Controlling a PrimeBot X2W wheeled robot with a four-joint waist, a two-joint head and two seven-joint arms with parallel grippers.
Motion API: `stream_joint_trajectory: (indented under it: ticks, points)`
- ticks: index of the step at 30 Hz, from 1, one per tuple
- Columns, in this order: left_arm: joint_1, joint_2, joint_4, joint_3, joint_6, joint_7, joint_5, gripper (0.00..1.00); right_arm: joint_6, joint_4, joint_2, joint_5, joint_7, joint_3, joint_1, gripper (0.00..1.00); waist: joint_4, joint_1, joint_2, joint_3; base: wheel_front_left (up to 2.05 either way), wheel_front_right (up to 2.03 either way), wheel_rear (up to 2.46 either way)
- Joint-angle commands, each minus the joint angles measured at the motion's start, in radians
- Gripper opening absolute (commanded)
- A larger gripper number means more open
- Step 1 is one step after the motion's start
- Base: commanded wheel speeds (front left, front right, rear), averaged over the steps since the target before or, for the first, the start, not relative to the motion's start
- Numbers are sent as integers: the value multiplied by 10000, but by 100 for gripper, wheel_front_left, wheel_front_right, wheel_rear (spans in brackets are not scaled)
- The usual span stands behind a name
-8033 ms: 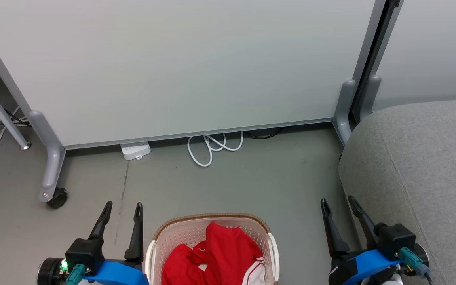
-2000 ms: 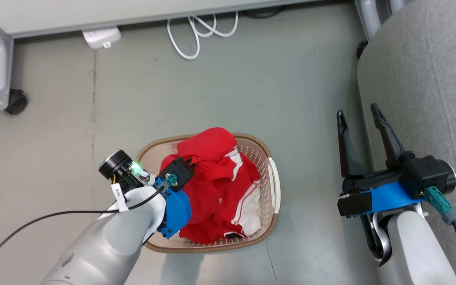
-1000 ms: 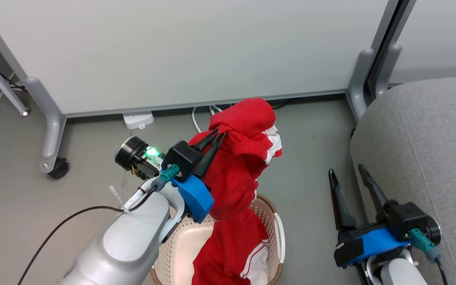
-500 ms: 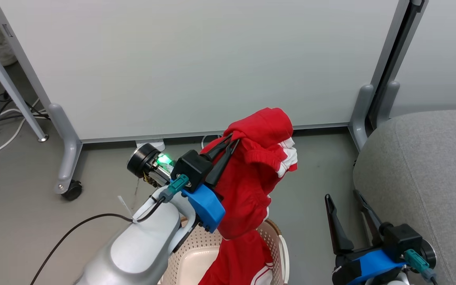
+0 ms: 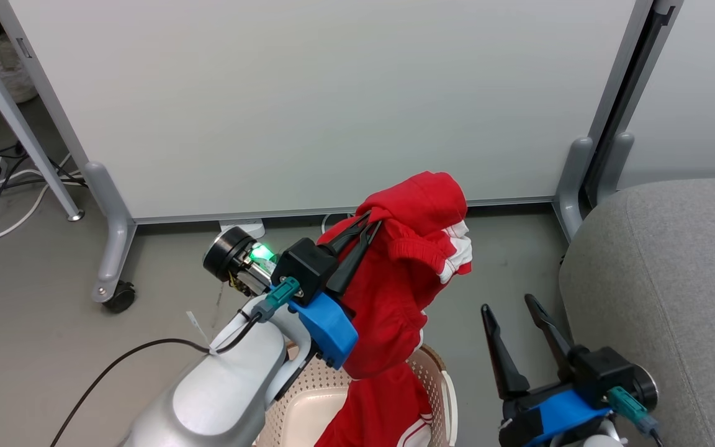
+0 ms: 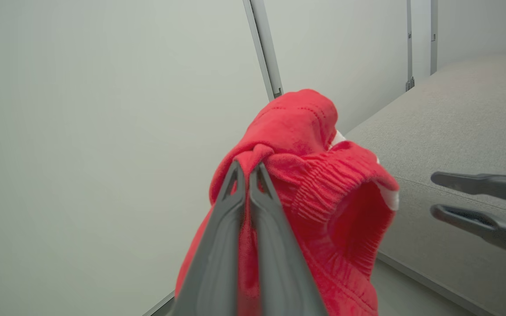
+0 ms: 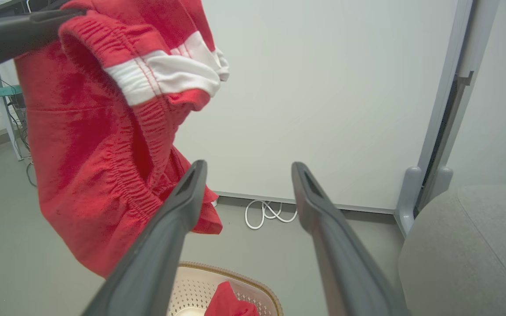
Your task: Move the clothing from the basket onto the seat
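Nearest us, the basket (image 5: pixel 311 388) stands on the floor (image 5: pixel 41 347), and the lower folds of the red clothing (image 5: pixel 395 292) reach inside its rim. To its right, our right gripper (image 5: pixel 508 303) hangs with fingers spread apart, holding nothing, near the rounded edge of the grey seat (image 5: pixel 661 267). Above the basket, our left gripper (image 5: pixel 371 220) is clamped together on a bunch of the clothing, which hangs from the fingertips, its white-striped trim facing the seat. Beyond stands a white panel (image 5: pixel 308 105).
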Motion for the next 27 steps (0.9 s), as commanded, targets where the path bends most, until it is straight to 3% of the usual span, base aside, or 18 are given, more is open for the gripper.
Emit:
stream_joint_trajectory:
  ticks: [1, 14, 27]
  points:
    - [136, 58, -63, 7, 58, -2, -20, 0, -7, 22, -17, -68, -56, 120, -215, 100, 9, 0, 0, 11, 0, 0, 0]
    - [2, 11, -203, -131, 121, 45, -115, 0, -7, 677, -18, 102, -55, 1463, -1455, 100, 134, 0, 0, 152, 0, 0, 0]
    - [-212, -126, -115, -250, 44, -27, -222, 0, -7, 1746, -18, 235, -55, 1405, -2721, 100, 254, 0, 0, 323, 0, 0, 0]
